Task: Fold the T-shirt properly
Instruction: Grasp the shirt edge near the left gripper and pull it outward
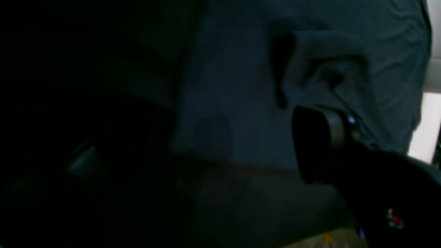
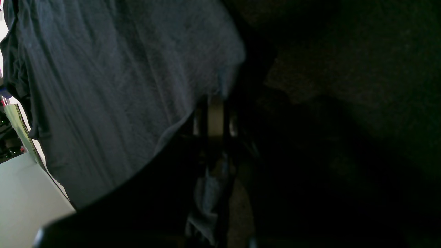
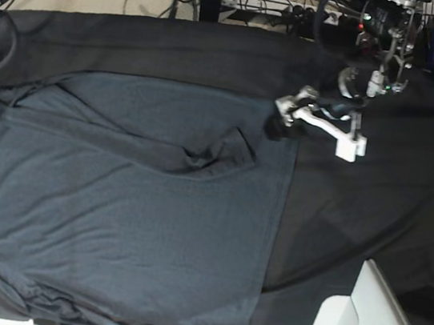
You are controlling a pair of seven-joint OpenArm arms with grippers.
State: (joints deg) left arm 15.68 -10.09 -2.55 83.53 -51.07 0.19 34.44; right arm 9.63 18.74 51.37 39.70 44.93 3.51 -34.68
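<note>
Fabric of the charcoal-grey knit T-shirt (image 3: 128, 223) lies spread; our left gripper (image 3: 275, 126) hovers unclenched over its far-right corner to grab; right fingers unclear.

One T-shirt (image 3: 113, 212), one black table cloth (image 3: 373, 201), two robot arms (image 3: 328, 121).

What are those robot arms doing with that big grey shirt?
They are folding the T-shirt, which lies spread over the black tablecloth. The left gripper is down at the shirt's far corner. The right gripper has pinched a bit of the shirt's edge. The shirt is mostly flat, with one wrinkled fold in the middle.
</note>
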